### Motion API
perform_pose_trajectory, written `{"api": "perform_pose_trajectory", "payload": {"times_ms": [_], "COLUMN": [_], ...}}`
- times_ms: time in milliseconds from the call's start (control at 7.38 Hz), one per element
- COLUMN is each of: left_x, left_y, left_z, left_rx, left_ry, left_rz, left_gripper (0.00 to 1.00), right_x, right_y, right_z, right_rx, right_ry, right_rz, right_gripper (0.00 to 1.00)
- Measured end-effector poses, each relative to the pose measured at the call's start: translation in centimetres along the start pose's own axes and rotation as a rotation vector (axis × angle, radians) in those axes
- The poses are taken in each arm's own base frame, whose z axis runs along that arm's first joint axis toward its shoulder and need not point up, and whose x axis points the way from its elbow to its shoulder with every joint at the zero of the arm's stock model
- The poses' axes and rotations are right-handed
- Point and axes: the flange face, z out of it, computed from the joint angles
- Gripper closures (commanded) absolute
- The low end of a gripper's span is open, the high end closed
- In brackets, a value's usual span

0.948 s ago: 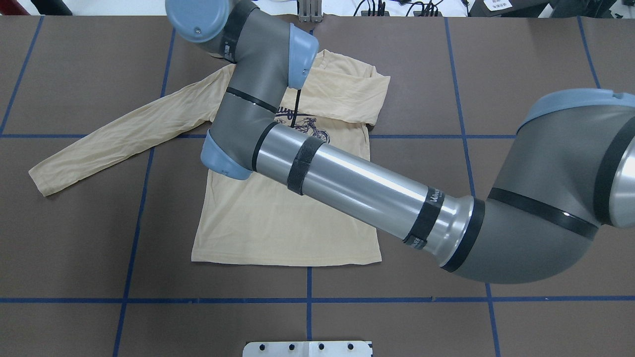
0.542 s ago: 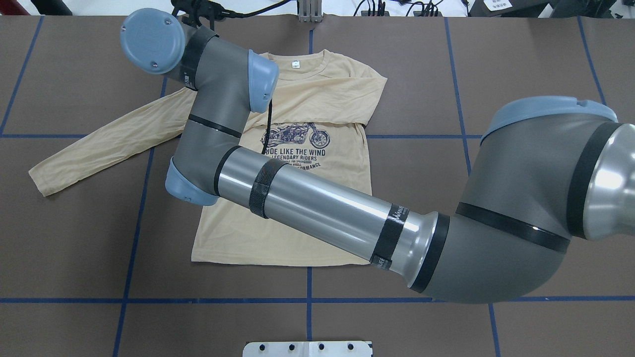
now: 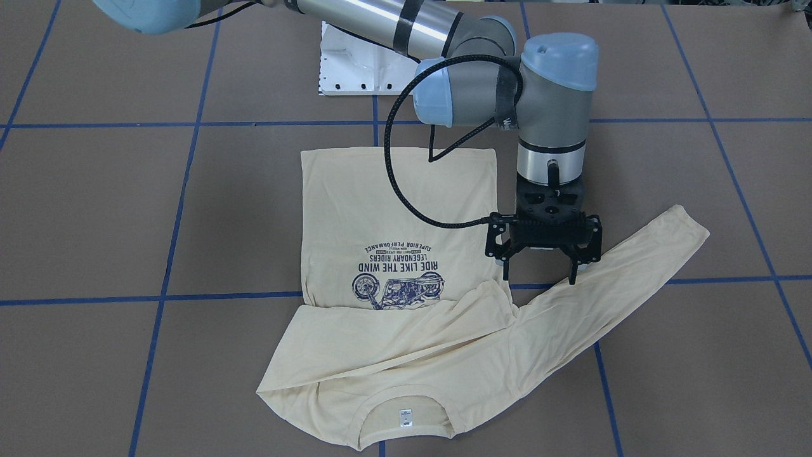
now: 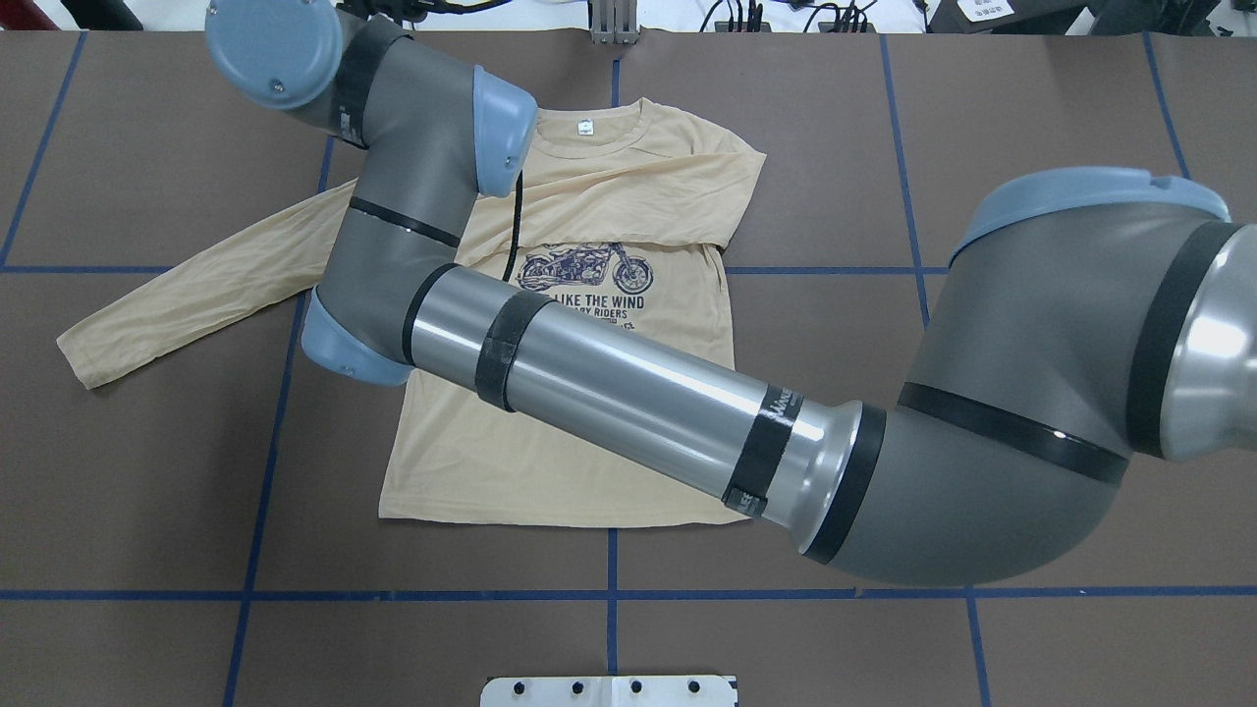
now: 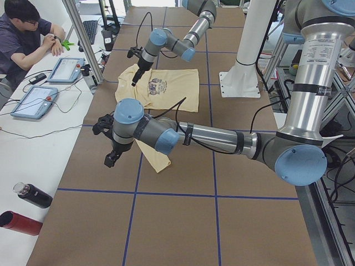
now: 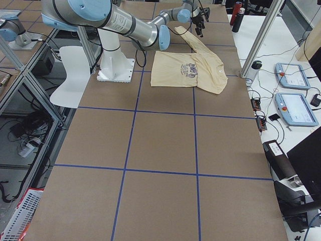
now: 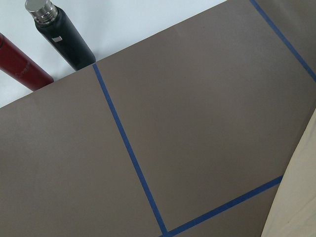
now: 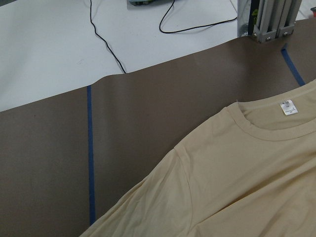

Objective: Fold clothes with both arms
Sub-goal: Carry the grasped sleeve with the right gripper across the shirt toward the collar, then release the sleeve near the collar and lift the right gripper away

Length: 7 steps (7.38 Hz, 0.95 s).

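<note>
The cream-yellow shirt (image 3: 393,209) lies flat on the brown table (image 3: 127,209), print up, with its neck tag (image 3: 406,417) on the far side from the robot. One sleeve is folded across the chest (image 4: 668,206). The other sleeve (image 3: 634,266) lies stretched out to the robot's left. My right arm (image 4: 628,393) reaches across the shirt. Its gripper (image 3: 539,279) is open and empty, well above that sleeve near the shoulder. My left gripper (image 5: 109,160) hangs above the table near the sleeve's cuff end. I cannot tell whether it is open or shut.
A black bottle (image 7: 64,34) and a red bottle (image 7: 19,64) stand on the white side table past the table's far edge. An operator (image 5: 28,39) sits there by two tablets. The white pedestal base (image 3: 355,63) stands at the robot's edge of the table.
My right arm has swung to the robot's left, from over the chest to over the outstretched sleeve's shoulder. This has uncovered the print and the neck. The shirt has not moved.
</note>
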Motion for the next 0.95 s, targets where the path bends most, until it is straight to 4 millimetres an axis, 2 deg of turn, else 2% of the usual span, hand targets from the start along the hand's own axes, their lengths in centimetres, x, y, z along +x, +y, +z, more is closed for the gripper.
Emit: {"api": "perform_pose_trajectory", "payload": {"times_ms": [135,271,406,677,948], "left_x": [0.5,1.2,2.1,4.2,7.5], "left_y": [-0.1,-0.1,0.1,2.0,6.6], "left_z": [0.6,1.7,2.8,5.3,8.5], "left_rx": [-0.008,-0.022,-0.038,-0.032,0.012], "left_ry": [0.007,0.018,0.029,0.049,0.067], "left_rz": [0.008,0.022,0.032,-0.012,-0.099], "left_gripper": [0.00,0.00,0.00,0.00,0.00], "right_x": [1.3,3.8,7.5,18.1,30.9], "right_y": [-1.7,-3.2,-4.6,-7.8,-10.1], "right_z": [-0.2,-0.7,-1.3,-2.0,-4.0], "right_rx": [-0.058,-0.104,-0.153,-0.248,-0.284], "right_ry": [0.035,0.078,0.104,0.112,0.095], "right_rz": [-0.020,-0.052,-0.081,-0.127,-0.212], "right_gripper": [0.01,0.01,0.01,0.01,0.01]}}
